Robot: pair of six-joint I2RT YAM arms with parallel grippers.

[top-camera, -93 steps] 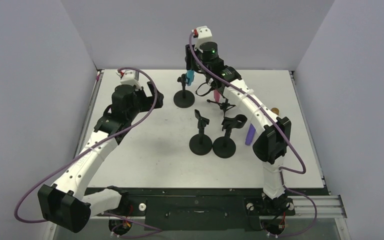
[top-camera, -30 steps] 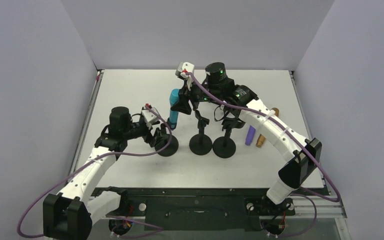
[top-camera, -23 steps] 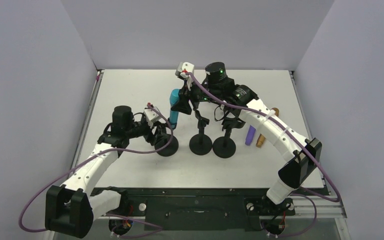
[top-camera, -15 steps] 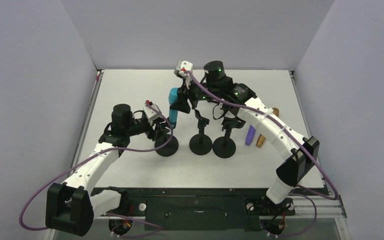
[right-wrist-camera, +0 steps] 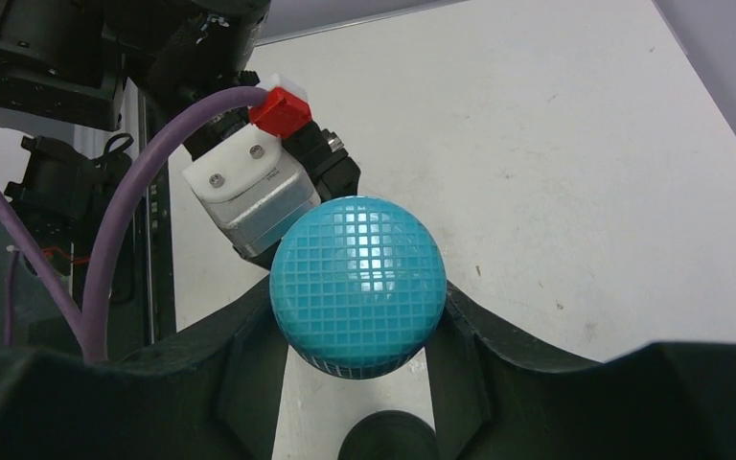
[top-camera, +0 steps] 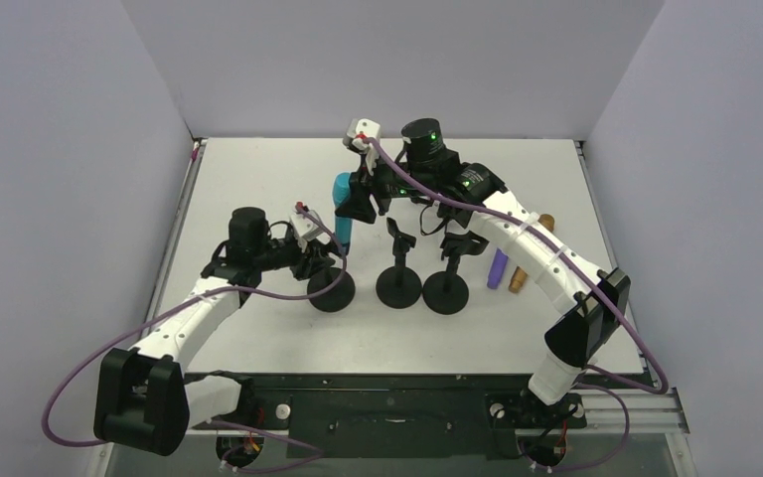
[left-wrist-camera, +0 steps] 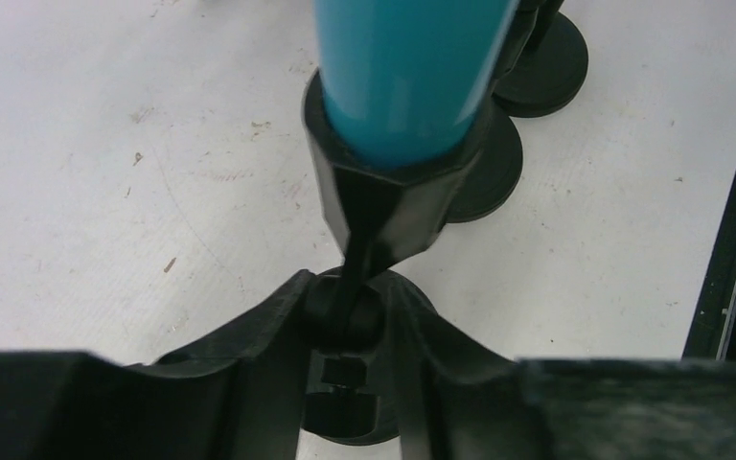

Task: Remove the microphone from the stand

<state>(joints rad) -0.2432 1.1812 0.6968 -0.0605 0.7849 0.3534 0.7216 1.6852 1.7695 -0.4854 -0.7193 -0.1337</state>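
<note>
Top view, microphone: the teal plastic microphone with a mesh ball head (top-camera: 342,207) is standing nearly upright just above the frame's centre. Its lower end is sitting in the clip of the black metal stand with a round base (top-camera: 331,290) on the white counter (top-camera: 258,179).
Top view, arms: the right gripper (top-camera: 356,204) is meeting the microphone's upper part from the right. The left gripper (top-camera: 320,260) is reaching in from the left, lower down, at the stand's stem.
Left wrist view, hold: the left gripper (left-wrist-camera: 347,316) is pinching the thin stem at lower centre, jaws almost together. The black clip (left-wrist-camera: 393,192) and the teal body are rising directly above it.
Right wrist view, hold: the right gripper (right-wrist-camera: 356,321) is hugging the microphone just under the ball head at lower centre, jaws spread only to its width.
Axis for the pull: the long axis is pointing up out of the clip, so drawing the microphone along it, away from the left gripper, looks like the way out.
</note>
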